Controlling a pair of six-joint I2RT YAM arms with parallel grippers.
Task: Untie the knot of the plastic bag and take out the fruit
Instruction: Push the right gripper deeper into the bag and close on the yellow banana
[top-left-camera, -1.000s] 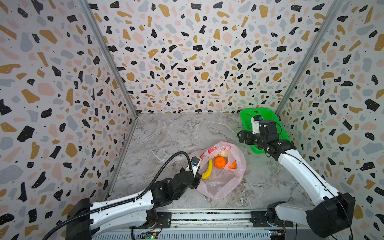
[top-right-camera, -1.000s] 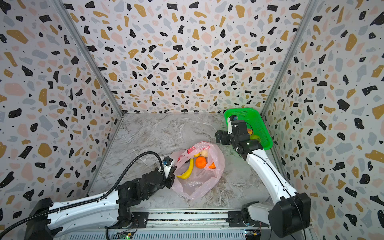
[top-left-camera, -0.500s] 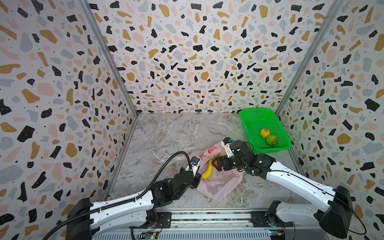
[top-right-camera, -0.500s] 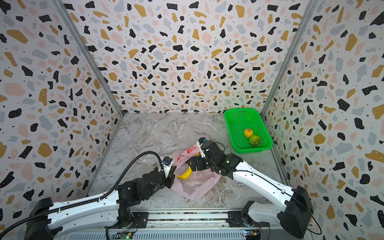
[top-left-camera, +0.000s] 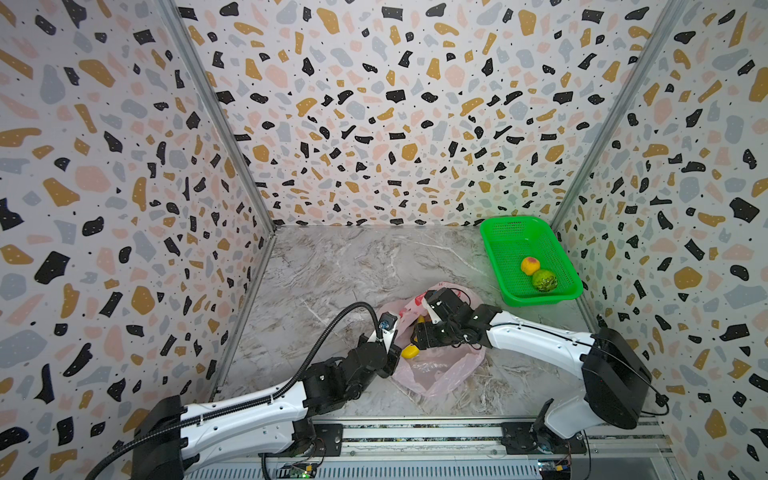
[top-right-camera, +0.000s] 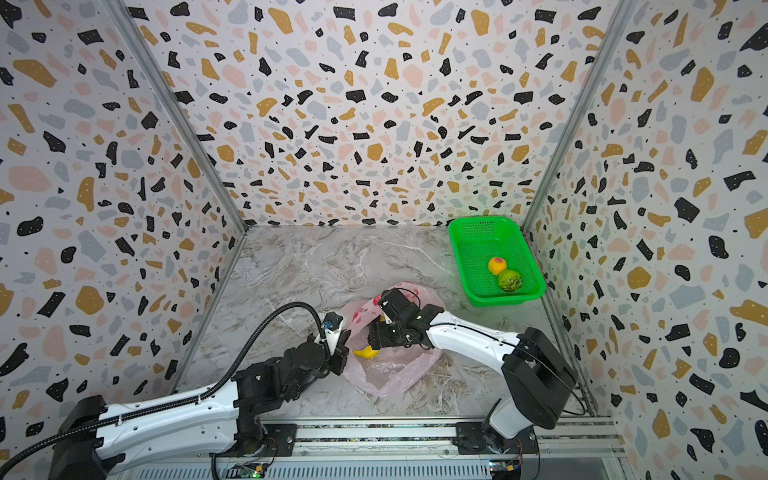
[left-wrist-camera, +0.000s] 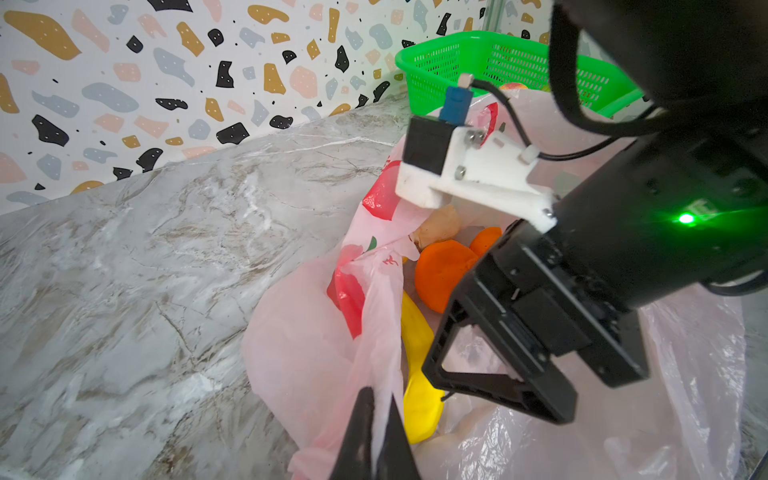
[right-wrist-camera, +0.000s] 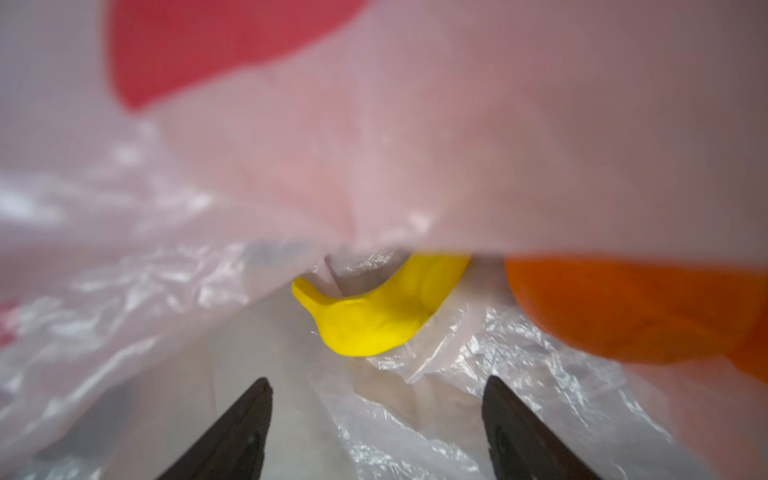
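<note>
Move of right gripper (right-wrist-camera: 378, 381) from basket (top-left-camera: 540, 297) into plastic bag (top-left-camera: 436, 368), jaws spread; left gripper (left-wrist-camera: 379, 395) still pinching bag.

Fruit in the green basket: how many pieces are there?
2. A red-yellow peach lies mid-basket, with a bumpy green fruit right beside it, nearer the robot. Seen from above, the green basket seems to hide none; other fruit is in the pink bag.

thin crinkly glossy translucent pink plastic bag (top-left-camera: 440, 365), smooth matt yellow banana (right-wrist-camera: 374, 320), dull matt orange (left-wrist-camera: 440, 274), rigid perforated shiny green plastic basket (top-left-camera: 509, 245) at bag's 2 o'clock, marble-look satin tabletop (top-left-camera: 332, 266), matt terrazzo-print walls (top-left-camera: 374, 124), smooth white arm casing (top-left-camera: 249, 411)
</note>
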